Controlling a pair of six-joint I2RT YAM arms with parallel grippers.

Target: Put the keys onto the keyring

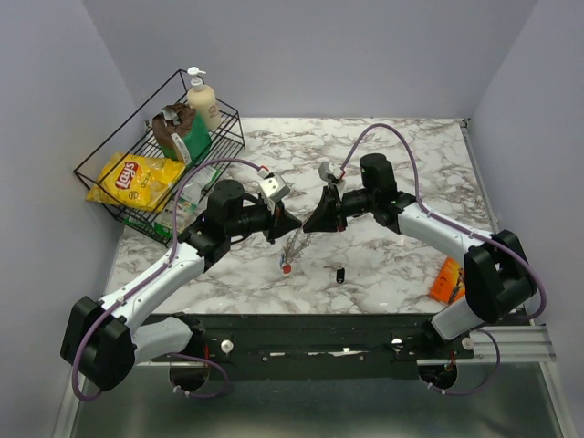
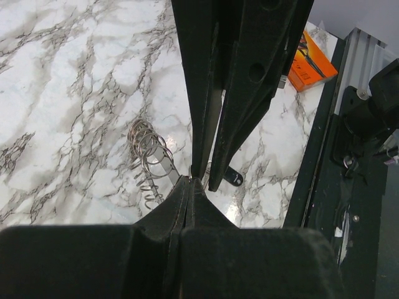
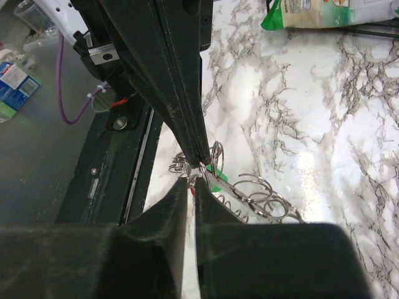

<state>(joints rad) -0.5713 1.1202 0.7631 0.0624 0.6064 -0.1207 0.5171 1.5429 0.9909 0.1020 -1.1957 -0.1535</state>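
Both arms met over the middle of the desk (image 1: 401, 155), tips nearly nose to nose. The left claw (image 1: 288, 223) was pressed fully together, and in its wrist view a strand of the keyring (image 1: 295, 245) ran straight into the pinch, so it had the wire. The coiled loops hung just below and between the two claws, fanned out like a spring. A red key (image 1: 286, 268) dangled at the bottom of them, low over the marble.

The right claw (image 1: 313, 220) was drawn almost together with only a thin slit showing. Its tips sat right at the loops, but whether they gripped a loop or a key I couldn't tell.

A black key (image 1: 339, 273) lay alone on the desk, just right of the hanging ring and nearer the bases. The orange piece (image 1: 447, 279) sat well apart, near the right edge.
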